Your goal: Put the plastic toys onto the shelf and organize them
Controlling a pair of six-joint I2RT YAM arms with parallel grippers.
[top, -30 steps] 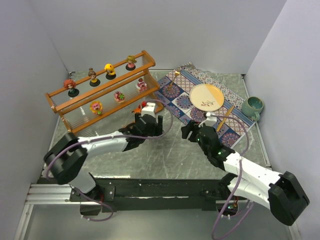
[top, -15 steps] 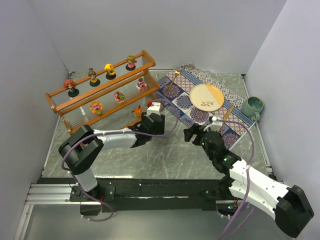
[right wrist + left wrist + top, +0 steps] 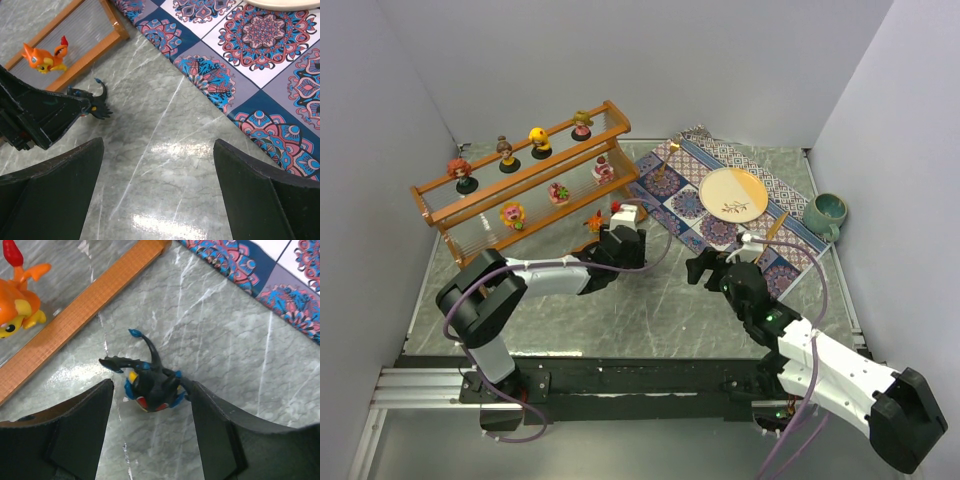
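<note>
The black spiky toy (image 3: pixel 150 385) lies on the grey marbled worktop (image 3: pixel 650 310), just in front of the shelf's (image 3: pixel 520 185) bottom front rail and near its right end. The left end effector (image 3: pixel 150 430) is down over it with a finger on each side. The right-hand finger seems to touch the toy's flank, while a thin strip of worktop shows between the toy and the other finger. From here it looks released rather than clenched, though the margin is small.

The orange toy (image 3: pixel 17 305) sits on the shelf's lowest clear panel, just behind that rail. Four dolls (image 3: pixel 507 152) stand spaced along the top tier and three flowery figures (image 3: pixel 558 192) along the middle one.

The right end effector (image 3: pixel 155 195) hangs over bare worktop beside the edge of the patterned mat (image 3: pixel 690 200), with its fingers spread wide and nothing between them. It is well apart from the shelf. A plate (image 3: pixel 734 194) rests on the mat and a teal mug (image 3: pixel 825 212) stands by the mat's far right side.
</note>
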